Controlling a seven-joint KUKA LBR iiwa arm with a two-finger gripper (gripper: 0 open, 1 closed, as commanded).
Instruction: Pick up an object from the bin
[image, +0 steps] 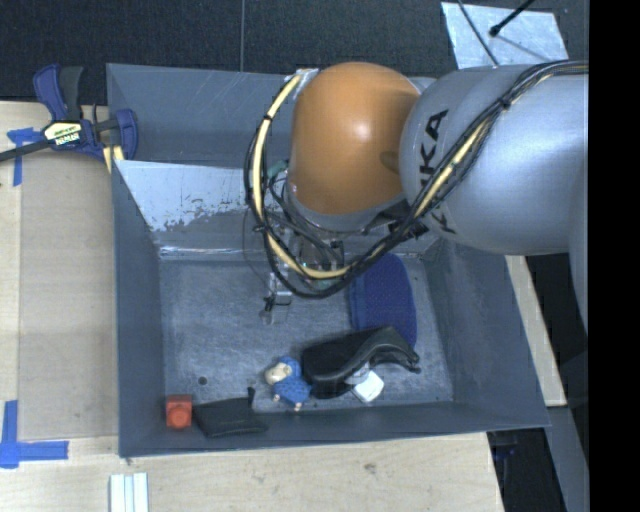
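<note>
Dark blue pad (388, 300), probably the likeliest pick, is lying just to the view's right of the claw (272, 300), its long axis running from far wall to near wall. We are seeing the claw hanging over bare bin floor (200, 310) and cannot tell whether it is spread or pressed together. Nearer us, a black curved thing (350, 358) is lying beside a blue-and-yellow toy (285, 382). On the silver arm (520, 150) we are reading "KA".

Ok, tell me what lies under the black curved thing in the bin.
A small white piece pokes out beneath the black curved thing; the rest of it is covered.
</note>
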